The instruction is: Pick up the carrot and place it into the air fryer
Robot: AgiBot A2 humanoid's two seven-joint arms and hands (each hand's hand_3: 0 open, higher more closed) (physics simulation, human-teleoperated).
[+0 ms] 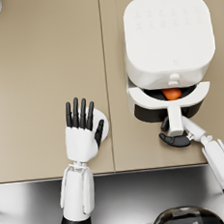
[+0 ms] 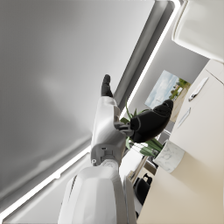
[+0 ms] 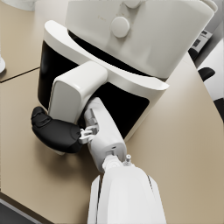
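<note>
The white rounded air fryer (image 1: 167, 40) stands far right, its drawer (image 1: 168, 99) partly out with the orange carrot (image 1: 172, 94) inside. The right hand (image 1: 175, 133) wraps the drawer handle (image 1: 175, 115); push it straight in, squarely. The left hand (image 1: 82, 131) hovers spread, empty. Most of the carrot is hidden.

The air fryer (image 1: 168, 35) stands on the right of the table (image 1: 37, 72), its drawer (image 1: 168, 99) partly pulled out toward the robot. The right hand (image 1: 176, 133) on the drawer handle (image 1: 174, 117) blocks the front approach. Only a narrow slot shows above the carrot (image 1: 172, 94), under the fryer body. The left hand (image 1: 82, 131) rests over a white disc (image 1: 101, 121), with bare tabletop beyond it.
</note>
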